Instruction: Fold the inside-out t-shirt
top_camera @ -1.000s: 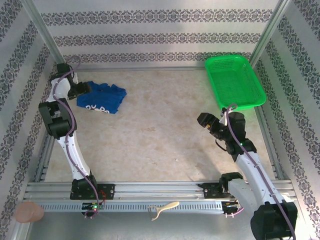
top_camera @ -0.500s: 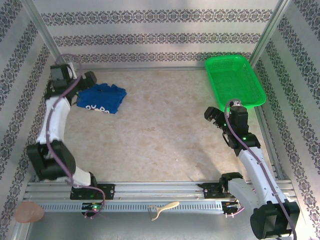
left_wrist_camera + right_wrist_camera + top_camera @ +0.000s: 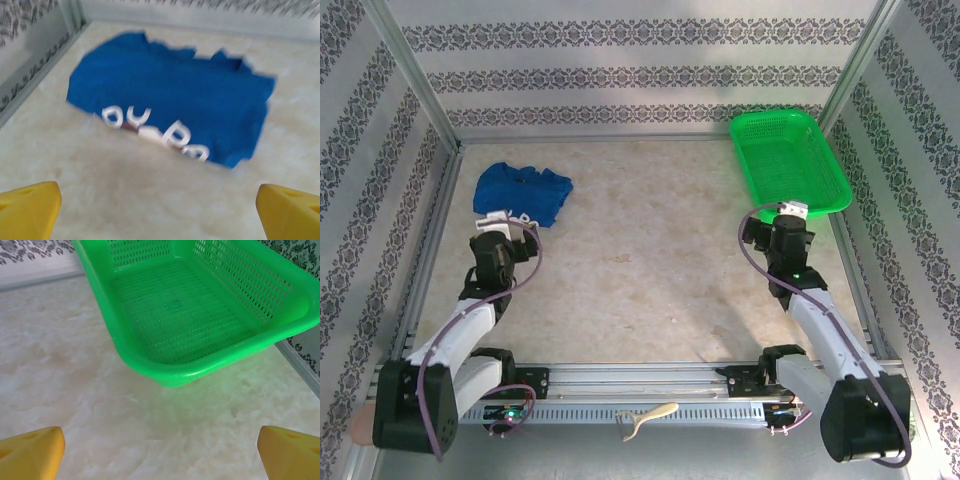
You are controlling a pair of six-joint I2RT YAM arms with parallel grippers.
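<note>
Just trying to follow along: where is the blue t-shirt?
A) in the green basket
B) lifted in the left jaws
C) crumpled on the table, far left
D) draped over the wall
C: the blue t-shirt lies crumpled on the table, far left, well apart from the green basket.

Bright even light, left wrist view blurred

A green slatted plastic basket point(image 3: 788, 160) sits at the upper right of the pale, marbled desk point(image 3: 650, 250), close to the right wall; the right wrist view shows its mesh floor point(image 3: 180, 305). Grey floral-striped panels point(image 3: 640, 75) enclose the desk. Along the lower edge runs a metal rail point(image 3: 640, 380), with a cream hook-shaped piece point(image 3: 648, 415) below it and a pinkish round object point(image 3: 360, 428) at lower left.
</note>
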